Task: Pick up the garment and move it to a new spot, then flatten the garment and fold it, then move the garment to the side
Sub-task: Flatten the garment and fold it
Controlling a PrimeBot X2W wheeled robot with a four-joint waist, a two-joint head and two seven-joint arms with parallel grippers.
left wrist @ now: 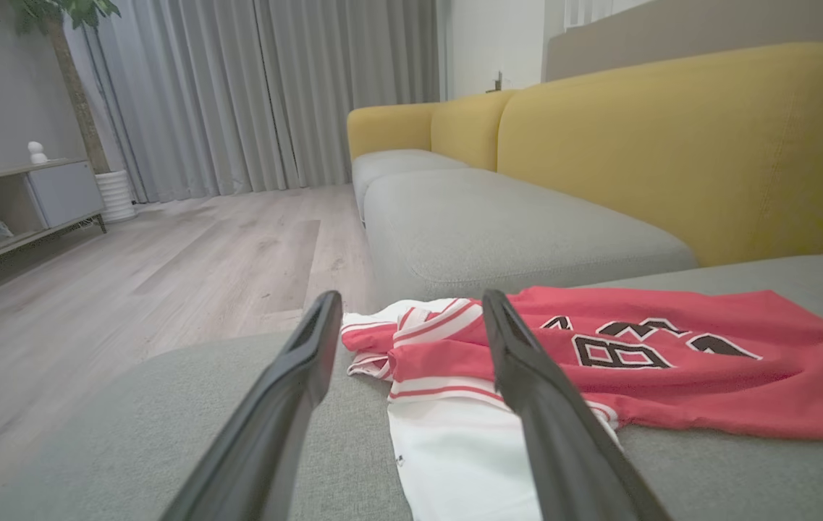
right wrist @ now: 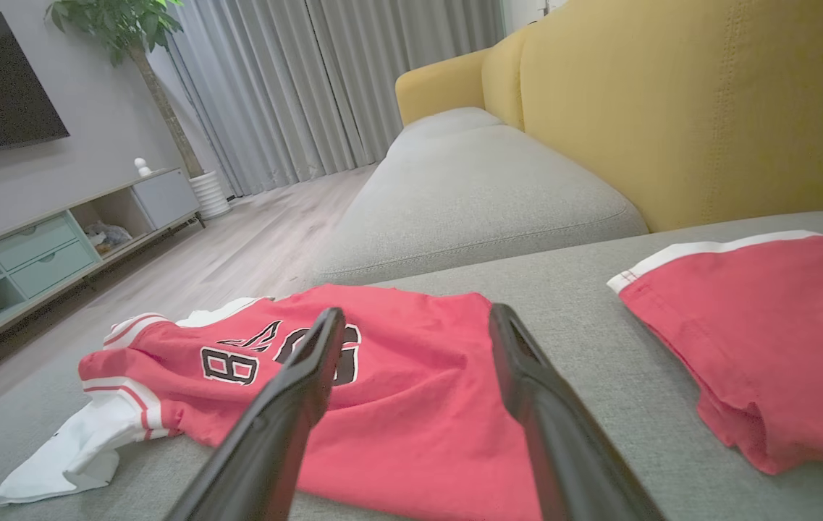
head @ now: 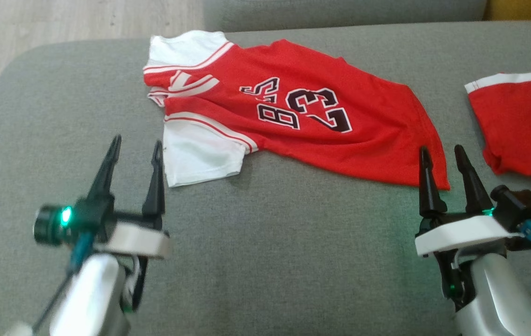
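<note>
The jersey [head: 293, 107] lay spread mid-frame, likely for flattening. The left end effector [head: 137, 141] and right end effector [head: 441, 149] hovered near its lower corners, fingers apart, empty.

The red jersey [head: 288, 116] bears a black number 23.

A grey cushion [head: 265, 261] carries a red-and-white jersey [head: 377, 116] and, well to its right, red shorts [head: 522, 130].
</note>
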